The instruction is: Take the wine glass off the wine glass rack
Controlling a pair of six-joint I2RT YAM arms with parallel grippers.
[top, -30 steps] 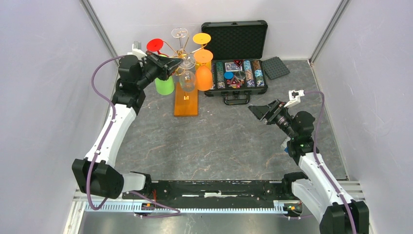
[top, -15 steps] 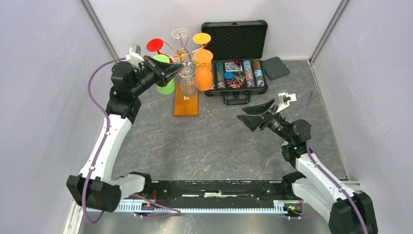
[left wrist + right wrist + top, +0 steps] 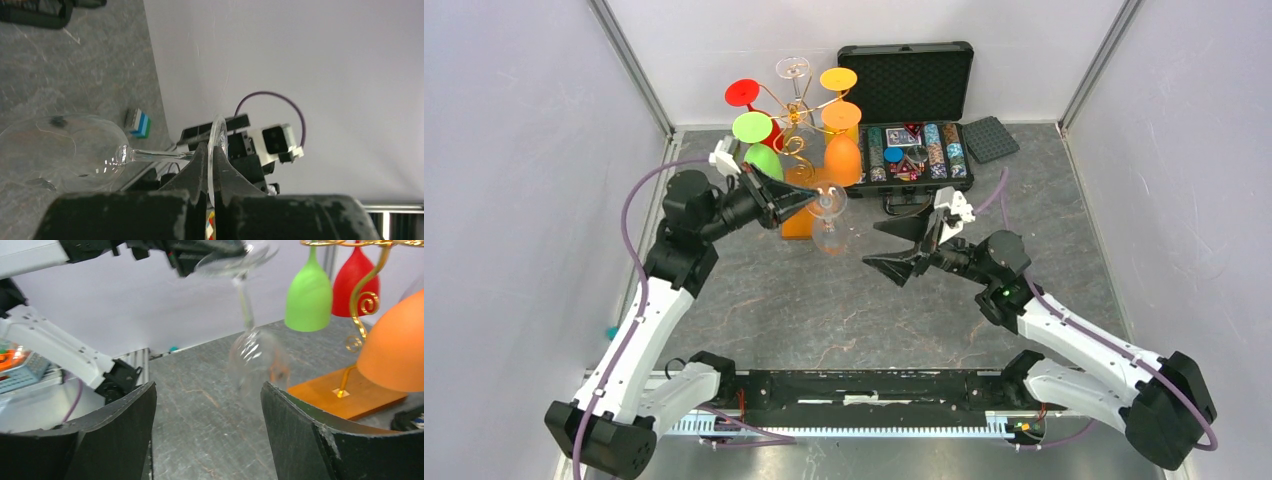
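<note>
Top external view shows the left end effector (image 3: 810, 200) clamping the wine glass (image 3: 829, 226) by its foot, free of the wine glass rack (image 3: 796, 116), while the right end effector (image 3: 890, 250) is spread wide.

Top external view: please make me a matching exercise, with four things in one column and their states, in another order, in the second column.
Things:
1. front clear wine glass
2. right gripper
3. green wine glass
4. black case

States:
a. hangs upside down on the wine glass rack
b. open, holds nothing
c. lid raised
d. gripped by the left gripper

Pairs: 1-d, 2-b, 3-a, 4-c
</note>
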